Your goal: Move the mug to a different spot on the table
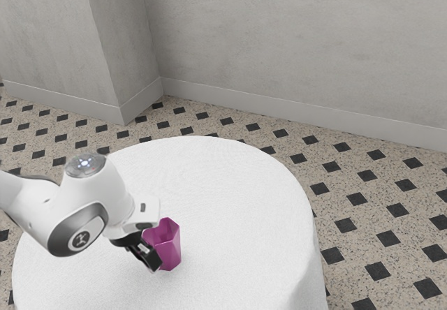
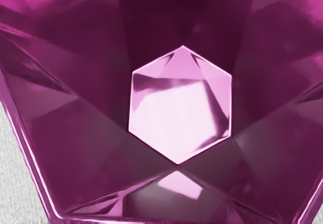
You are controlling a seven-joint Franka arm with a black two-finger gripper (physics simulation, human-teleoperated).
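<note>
— One thing to shift, is it? Where does it stand?
— One magenta hexagonal mug [image 1: 167, 244], mouth up on the round white tabletop [image 1: 237, 184]. It is close to the tabletop's middle, in the exterior view's left half. A wide stretch of tabletop runs on beyond it, so another spot is easy to find.
— And your gripper?
— My gripper [image 1: 144, 253] is down at the mug's rim, on the side facing my arm [image 1: 77, 216]. My wrist camera looks straight down the mouth to the pale six-sided bottom [image 2: 180, 118]. From that I judge my hand sits right over the opening, placed to take one wall, since the whole faceted body looks too wide for a sure hold.
— Clamped, or loose?
— I cannot tell; my hand hides the contact. Nor can I tell whether the base rests on the tabletop or hangs just off it.
— What next?
— If the hold is good, I'd lift level and carry to another spot well in from the edge, because a slip at the edge could send the mug down to the tiled floor [image 1: 363, 184]
</note>
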